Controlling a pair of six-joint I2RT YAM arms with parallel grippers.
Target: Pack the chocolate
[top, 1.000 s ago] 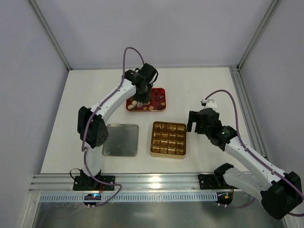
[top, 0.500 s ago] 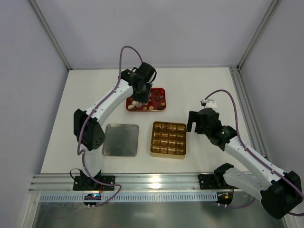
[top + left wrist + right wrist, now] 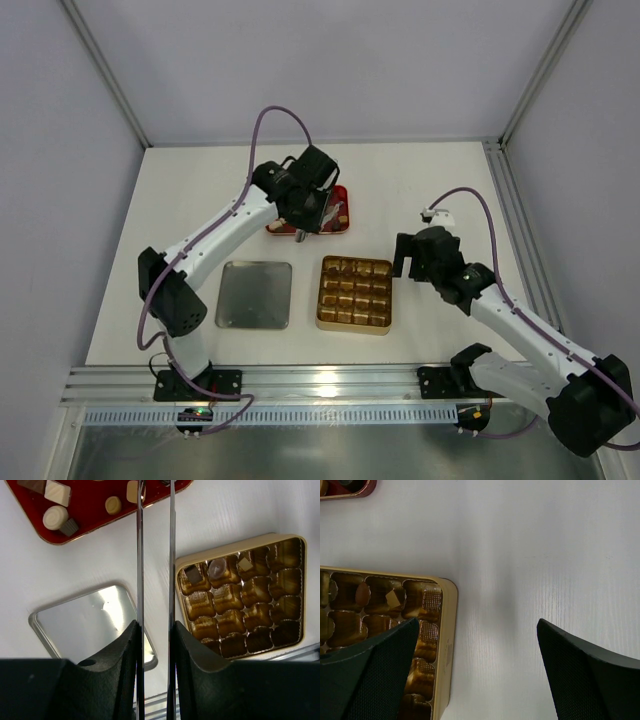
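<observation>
Tray count: 7 pieces of chocolate show on the red tray, in cream, tan and dark brown. 2 are cut by the picture's top edge, and 1 tan piece sits partly behind a blade.
Tin count: 3 pieces, 1 dark square, 1 round and 1 tan cube, sit side by side in the gold tin, in the row nearest the tray.
Cells: 16 in all; the other 13 show only gold liners, and the row farthest from the tray is in shadow.
Lid: 1 silver lid lies flat on the bench, left of the tin and apart from it.
Left arm: the left pincer hangs over the tray's near edge. Its 2 thin blades run parallel with a narrow gap. Their tips are cut off, so I cannot tell whether they pinch anything.
Right arm: the right pincer is spread wide with nothing in it, over bare bench beside the tin's right wall.
Hidden: from above, the left arm covers much of the tray.
</observation>
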